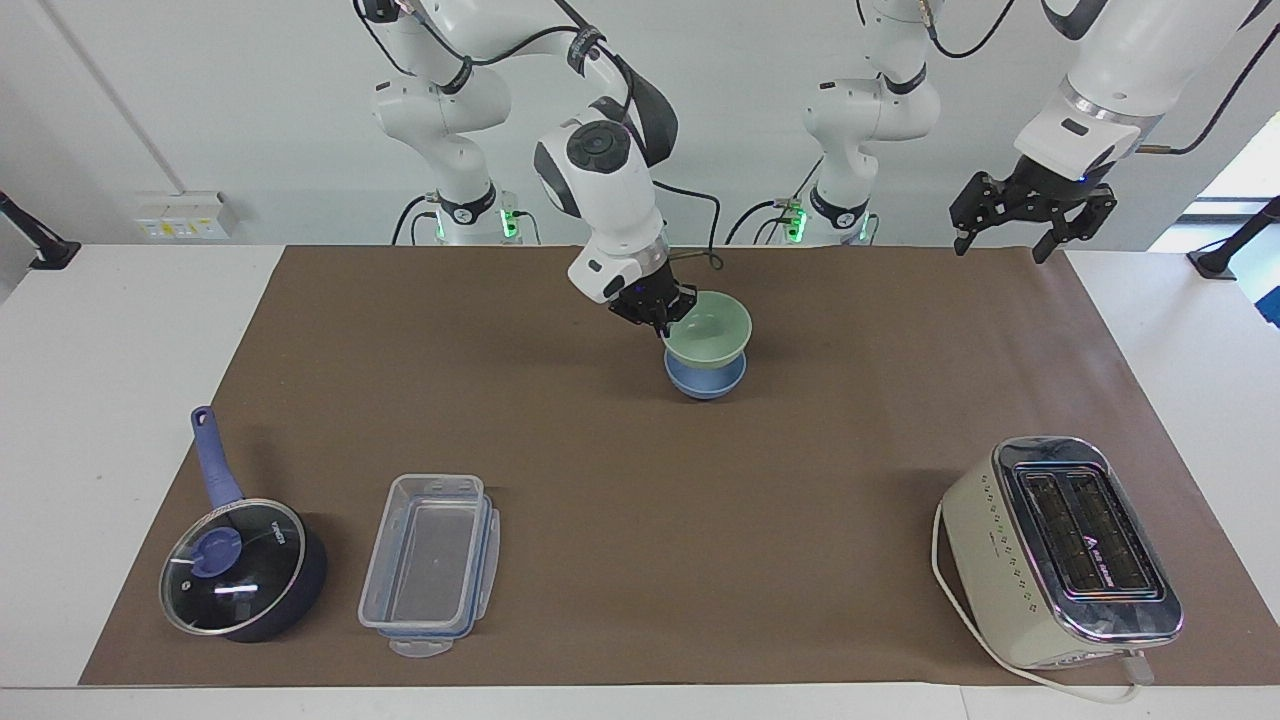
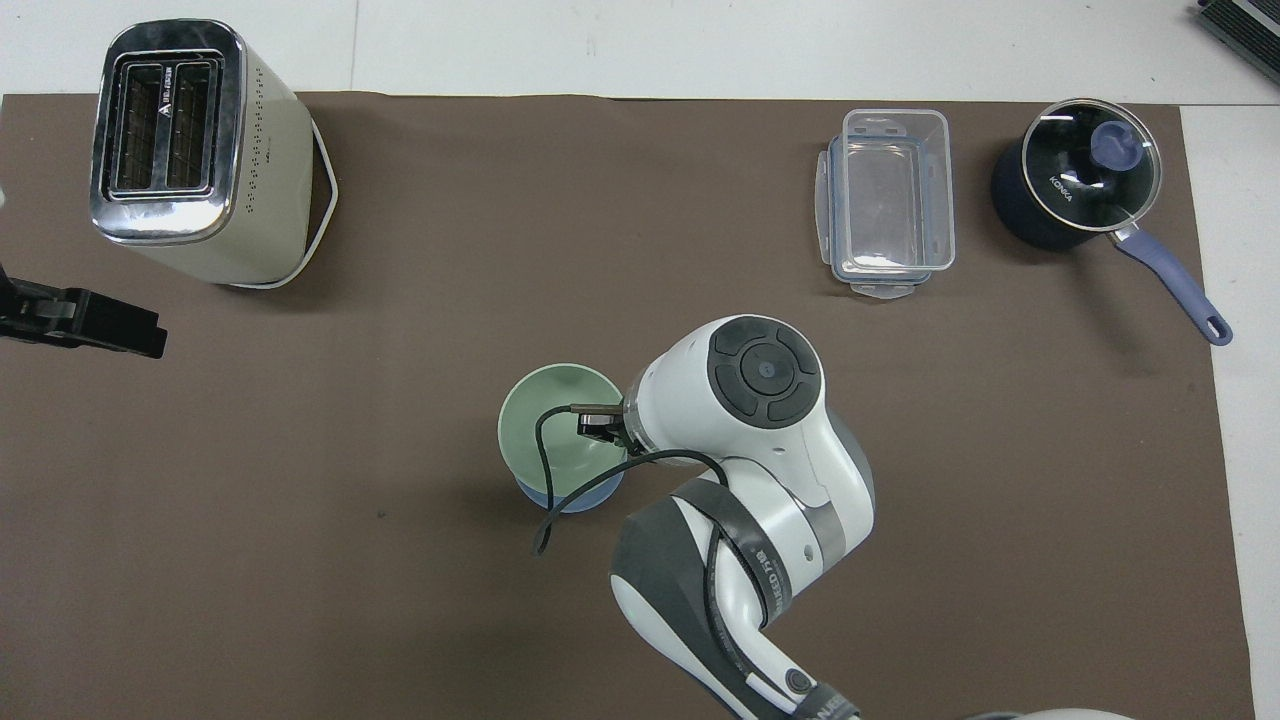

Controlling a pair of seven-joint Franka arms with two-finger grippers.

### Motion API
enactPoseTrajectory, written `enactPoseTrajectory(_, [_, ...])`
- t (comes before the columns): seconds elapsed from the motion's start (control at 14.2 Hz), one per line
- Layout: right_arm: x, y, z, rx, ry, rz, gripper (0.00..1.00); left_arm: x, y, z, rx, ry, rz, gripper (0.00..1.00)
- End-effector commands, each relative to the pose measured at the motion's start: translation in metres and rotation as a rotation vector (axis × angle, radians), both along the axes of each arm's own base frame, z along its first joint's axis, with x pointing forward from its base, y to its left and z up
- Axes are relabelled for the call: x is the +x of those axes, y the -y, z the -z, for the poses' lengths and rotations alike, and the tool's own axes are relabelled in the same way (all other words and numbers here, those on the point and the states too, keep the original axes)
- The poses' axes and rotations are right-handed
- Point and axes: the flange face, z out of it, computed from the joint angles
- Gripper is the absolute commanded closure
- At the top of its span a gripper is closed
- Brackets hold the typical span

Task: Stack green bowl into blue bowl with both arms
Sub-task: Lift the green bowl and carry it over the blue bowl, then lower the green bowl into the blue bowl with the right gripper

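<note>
The small, smooth, pale mint-green bowl (image 1: 709, 338) hangs tilted from the right gripper (image 1: 655, 310), which is clamped on its rim, directly over the small periwinkle-blue bowl (image 1: 705, 380) on the brown-papered counter (image 1: 640, 500). The facing view shows the blue bowl's side below the green one; overhead, only a blue sliver (image 2: 570, 497) shows. The left gripper (image 1: 1030, 215) waits, fingers spread, over the counter's edge.

Two bowls are counted: one green bowl (image 1: 708, 335) and one blue bowl (image 1: 705, 381). One toaster (image 1: 1060, 552), one lidded saucepan (image 1: 243, 568) and one clear plastic container (image 1: 430, 564) are seen. Two robot arms are counted.
</note>
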Motion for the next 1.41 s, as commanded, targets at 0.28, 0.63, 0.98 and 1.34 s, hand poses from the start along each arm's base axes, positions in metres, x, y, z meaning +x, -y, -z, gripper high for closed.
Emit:
enactPoseTrajectory(0.28, [-0.011,-0.007,0.038,-0.021,-0.009,-0.014,1.00,-0.008,-0.002,-0.001,-0.010,-0.007,-0.012,0.00])
enactPoseTrajectory(0.63, [-0.010,-0.006,0.043,-0.023,-0.014,-0.013,1.00,-0.008,-0.002,-0.001,-0.010,-0.007,-0.012,0.00])
enactPoseTrajectory(0.98, [-0.007,-0.007,0.047,-0.017,0.005,-0.007,1.00,-0.008,-0.002,-0.001,-0.010,-0.007,-0.012,0.00])
enactPoseTrajectory(1.34, [-0.011,-0.012,0.050,-0.034,0.011,-0.025,1.00,-0.008,-0.002,-0.001,-0.010,-0.007,-0.012,0.00])
